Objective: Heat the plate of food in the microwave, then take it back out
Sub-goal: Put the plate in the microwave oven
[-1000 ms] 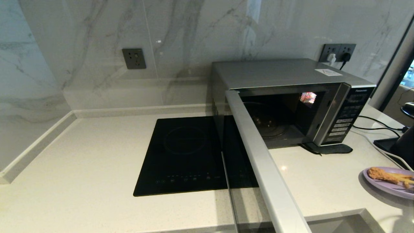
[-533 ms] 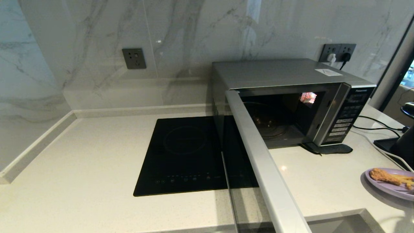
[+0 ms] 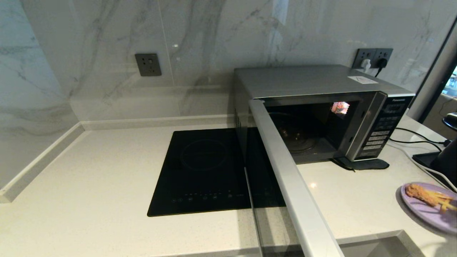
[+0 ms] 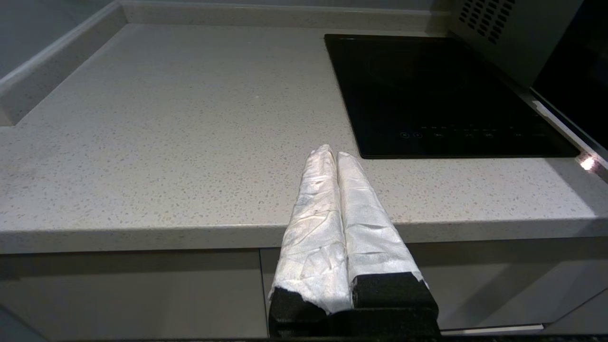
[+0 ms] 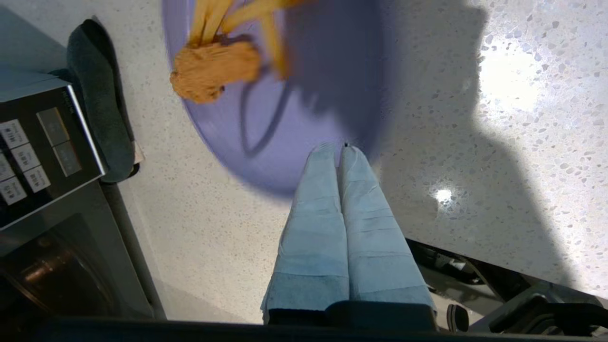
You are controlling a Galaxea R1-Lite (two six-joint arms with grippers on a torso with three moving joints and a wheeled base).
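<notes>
Seemingly the right gripper [image 5: 338, 148] pinched the plate's [image 3: 425, 210] rim at lower right; it needed level carrying toward the microwave [image 3: 321, 110].

The plate of food [image 3: 426, 212] has tilted more steeply.

A pale speckled countertop [image 3: 89, 185] meets a grey-veined marble wall [image 3: 107, 43]. A flat black induction hob [image 3: 203, 171] is set into the counter. Two dark wall sockets: one [image 3: 147, 64] at left, another [image 3: 373, 57] at right with plugs and cables.
</notes>
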